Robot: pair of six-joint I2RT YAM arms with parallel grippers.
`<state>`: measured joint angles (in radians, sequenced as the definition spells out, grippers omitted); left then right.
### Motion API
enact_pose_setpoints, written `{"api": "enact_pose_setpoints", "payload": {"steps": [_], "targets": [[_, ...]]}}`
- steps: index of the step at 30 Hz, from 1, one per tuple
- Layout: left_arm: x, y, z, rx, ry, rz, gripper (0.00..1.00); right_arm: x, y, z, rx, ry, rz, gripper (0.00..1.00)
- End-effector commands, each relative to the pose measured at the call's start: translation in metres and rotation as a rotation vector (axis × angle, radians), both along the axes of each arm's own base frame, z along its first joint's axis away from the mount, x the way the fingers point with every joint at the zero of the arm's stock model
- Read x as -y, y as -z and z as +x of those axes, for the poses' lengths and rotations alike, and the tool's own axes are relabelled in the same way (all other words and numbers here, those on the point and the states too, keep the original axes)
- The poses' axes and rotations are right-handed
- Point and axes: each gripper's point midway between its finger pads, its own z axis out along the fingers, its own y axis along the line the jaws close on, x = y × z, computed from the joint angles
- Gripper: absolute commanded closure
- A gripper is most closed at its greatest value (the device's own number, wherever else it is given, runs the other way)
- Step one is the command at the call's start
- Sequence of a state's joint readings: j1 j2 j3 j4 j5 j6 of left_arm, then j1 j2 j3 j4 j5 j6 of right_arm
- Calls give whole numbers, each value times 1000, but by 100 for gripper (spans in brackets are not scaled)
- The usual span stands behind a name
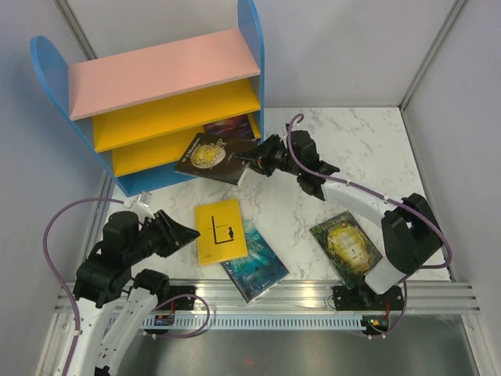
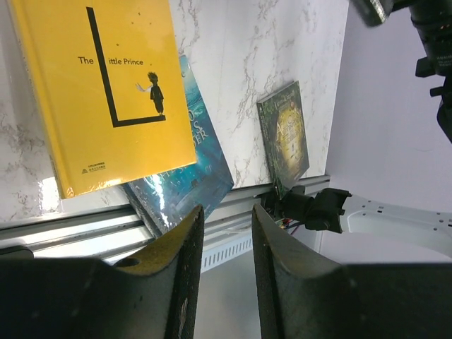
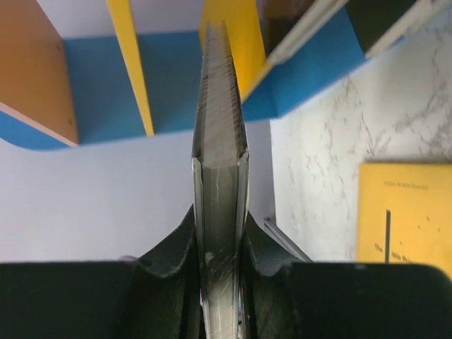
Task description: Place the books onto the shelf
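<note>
The shelf (image 1: 164, 74) stands at the back left, with blue side panels, a pink board and yellow boards. My right gripper (image 1: 254, 160) is shut on a black-and-gold book (image 1: 210, 157), held off the table in front of the shelf's lower openings. The right wrist view shows that book (image 3: 220, 134) edge-on between the fingers (image 3: 265, 244), pointing at the shelf (image 3: 169, 78). A dark purple book (image 1: 232, 126) lies inside the shelf. A yellow book (image 1: 219, 231), a teal book (image 1: 254, 264) and a green-gold book (image 1: 347, 247) lie flat on the table. My left gripper (image 1: 186, 233) hovers just left of the yellow book (image 2: 106, 92), slightly open with nothing in it.
The marble table (image 1: 352, 149) ends at a metal rail (image 1: 313, 294) along the near edge. Grey walls close in the back and right. The yellow book's corner overlaps the teal one near the rail. The shelf's right panel (image 1: 254, 47) stands close to my right arm.
</note>
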<state>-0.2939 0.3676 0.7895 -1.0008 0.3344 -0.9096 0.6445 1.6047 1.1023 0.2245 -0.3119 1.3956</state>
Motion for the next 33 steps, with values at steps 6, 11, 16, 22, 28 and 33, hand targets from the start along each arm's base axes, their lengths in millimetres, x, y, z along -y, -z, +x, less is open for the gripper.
{"api": "enact_pose_setpoints", "payload": {"steps": [6, 11, 16, 22, 28, 33], "targets": [[-6, -16, 0, 80, 14, 51, 62, 27, -90, 68, 125, 189, 269, 100], [-7, -16, 1, 83, 15, 58, 63, 37, -76, 93, 69, 321, 245, 100], [-7, -16, 0, 80, 17, 58, 62, 50, -64, 114, 31, 538, 174, 100], [-7, -14, 0, 79, 15, 56, 63, 42, -51, 135, -15, 655, 95, 100], [-8, -17, -1, 94, 15, 61, 62, 43, -11, 150, -100, 791, 38, 100], [-10, -18, 1, 99, 14, 80, 63, 36, 11, 158, -154, 835, 24, 100]]}}
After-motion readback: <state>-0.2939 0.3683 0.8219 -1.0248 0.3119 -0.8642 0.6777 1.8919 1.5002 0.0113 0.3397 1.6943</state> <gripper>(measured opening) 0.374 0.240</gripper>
